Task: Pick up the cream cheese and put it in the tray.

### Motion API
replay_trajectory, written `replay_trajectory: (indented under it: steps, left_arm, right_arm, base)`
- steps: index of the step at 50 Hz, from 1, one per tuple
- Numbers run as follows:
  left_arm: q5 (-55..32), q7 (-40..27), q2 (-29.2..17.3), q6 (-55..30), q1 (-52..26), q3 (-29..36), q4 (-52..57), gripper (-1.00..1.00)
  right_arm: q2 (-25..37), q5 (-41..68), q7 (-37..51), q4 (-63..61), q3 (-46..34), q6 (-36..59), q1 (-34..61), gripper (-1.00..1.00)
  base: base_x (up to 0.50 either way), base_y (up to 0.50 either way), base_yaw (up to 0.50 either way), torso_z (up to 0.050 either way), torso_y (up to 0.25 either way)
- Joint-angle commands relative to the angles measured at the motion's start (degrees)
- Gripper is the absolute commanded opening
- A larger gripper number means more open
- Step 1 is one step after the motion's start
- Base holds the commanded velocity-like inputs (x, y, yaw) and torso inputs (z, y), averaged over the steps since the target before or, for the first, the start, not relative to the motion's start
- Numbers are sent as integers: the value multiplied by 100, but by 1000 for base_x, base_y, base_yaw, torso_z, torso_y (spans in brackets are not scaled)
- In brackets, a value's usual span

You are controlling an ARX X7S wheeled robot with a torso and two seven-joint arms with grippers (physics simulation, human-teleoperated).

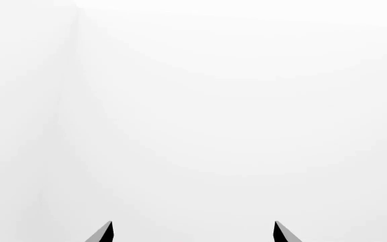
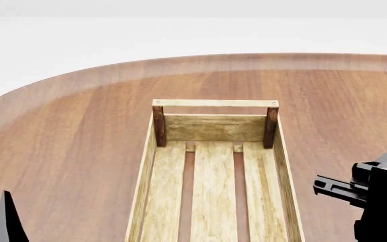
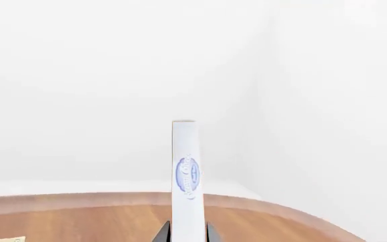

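One claw, our right, pinches the cream cheese edge-up so it'll drop into the tray; left claw hangs wide, empty.

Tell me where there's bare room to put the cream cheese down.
The tray floor is bare from the railed far end to the near edge of view. The table is bare left of the tray and beyond it. Right of the tray is tight: the right gripper, jaws shut on the cream cheese, is there.
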Motion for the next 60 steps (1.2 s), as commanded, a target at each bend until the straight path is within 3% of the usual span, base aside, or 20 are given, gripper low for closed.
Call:
replay_trajectory:
  steps: [1, 38, 54, 60]
  left_arm:
    - [-1, -8, -9, -7, -9, 8, 1, 100]
    - [11, -44, -33, 0, -25, 23, -24, 100]
    - [-7, -55, -44, 28, -28, 19, -59, 100]
    - [4, -49, -31, 45, -43, 39, -95, 100]
  right_arm:
    - [252, -95, -434, -172, -374, 370, 589, -100]
    - [641, 623, -2768, 156, -1778, 1370, 2650, -100]
    - [612, 1867, -4212, 738, -1663, 1712, 3057, -100]
    - [628, 2000, -4333, 809, -1626, 1781, 3129, -100]
  base:
    - [0, 0, 0, 0, 0]
    - [0, 0, 0, 0, 1]
    - [0, 0, 0, 0, 1]
    - [0, 0, 0, 0, 0]
